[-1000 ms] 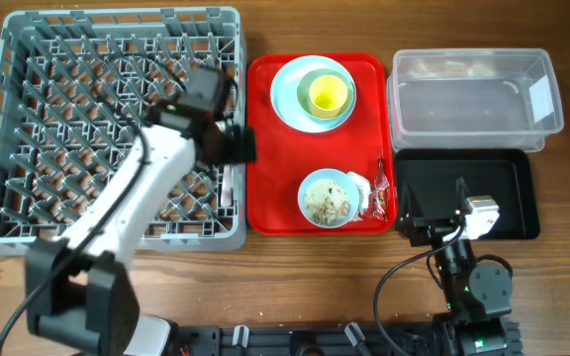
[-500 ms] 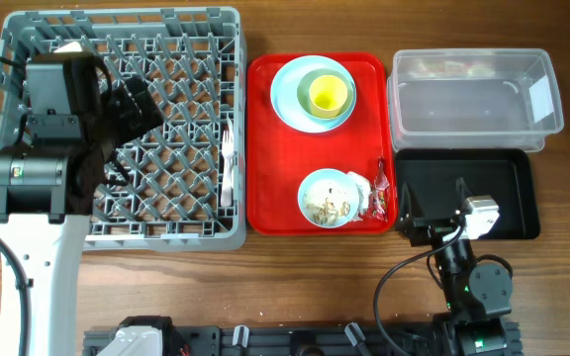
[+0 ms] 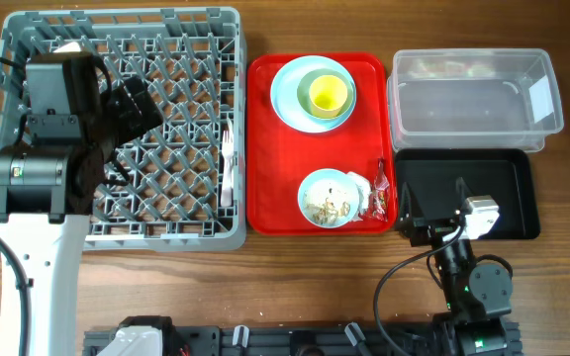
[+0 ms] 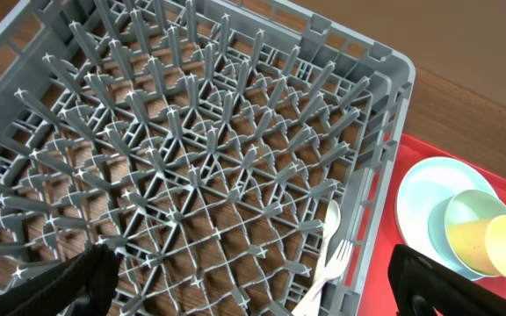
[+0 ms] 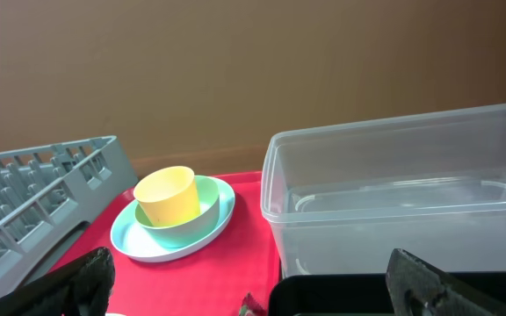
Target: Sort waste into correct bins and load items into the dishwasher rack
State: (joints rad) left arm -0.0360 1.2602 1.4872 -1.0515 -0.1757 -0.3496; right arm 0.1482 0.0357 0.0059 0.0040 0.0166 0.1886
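The grey dishwasher rack (image 3: 28, 40) fills the left; a white fork and spoon (image 3: 226, 163) lie by its right wall, also in the left wrist view (image 4: 328, 254). My left gripper (image 3: 135, 105) hangs open and empty over the rack's left half (image 4: 253, 298). On the red tray (image 3: 265, 178) stand a pale blue plate (image 3: 285, 94) with a green bowl (image 3: 342, 111) and yellow cup (image 3: 328, 93), and a small bowl of rice-like crumbs (image 3: 327, 198). A white napkin (image 3: 360, 186) and red wrapper (image 3: 379, 198) lie beside it. My right gripper (image 3: 431, 213) is open and empty over the black tray (image 3: 503, 188).
The clear tub (image 3: 473, 99) stands behind the black tray, close ahead in the right wrist view (image 5: 393, 193). That view also shows the cup (image 5: 167, 195), the plate (image 5: 174, 250) and the rack's corner (image 5: 33, 175). Bare wood runs along the front.
My left arm has drawn back from the rack's right edge to over its left half, leaving the fork and spoon lying there. The right arm has not moved.
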